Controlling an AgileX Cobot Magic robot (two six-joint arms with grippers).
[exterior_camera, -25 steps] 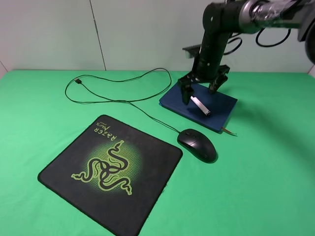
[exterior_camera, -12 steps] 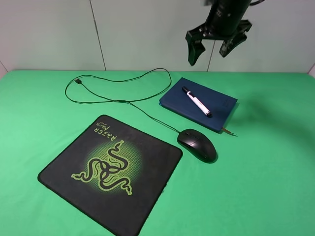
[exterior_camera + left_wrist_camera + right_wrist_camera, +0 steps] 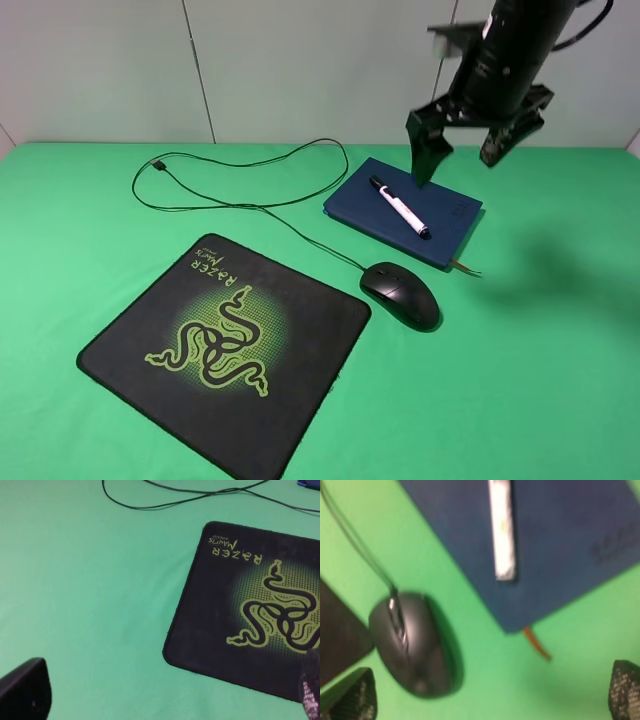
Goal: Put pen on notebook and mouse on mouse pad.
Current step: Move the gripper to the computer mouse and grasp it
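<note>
The short white, black-capped pen [image 3: 400, 207] lies on the dark blue hardcover notebook [image 3: 452, 215]: 1 of 2 done. The glossy black wired mouse [image 3: 402, 294] sits beside the black square Razer mouse pad [image 3: 300, 340], not on it. Above, the right gripper [image 3: 457, 165] hovers, fingers apart and empty.

The green counter [image 3: 90, 200] is carrying three things. The mouse pad [image 3: 225, 350] is lying at the front left, with the mouse [image 3: 400, 295] just beside its right corner. The notebook [image 3: 452, 212] is lying behind the mouse, whose cable [image 3: 215, 209] is looping toward the back left.
</note>
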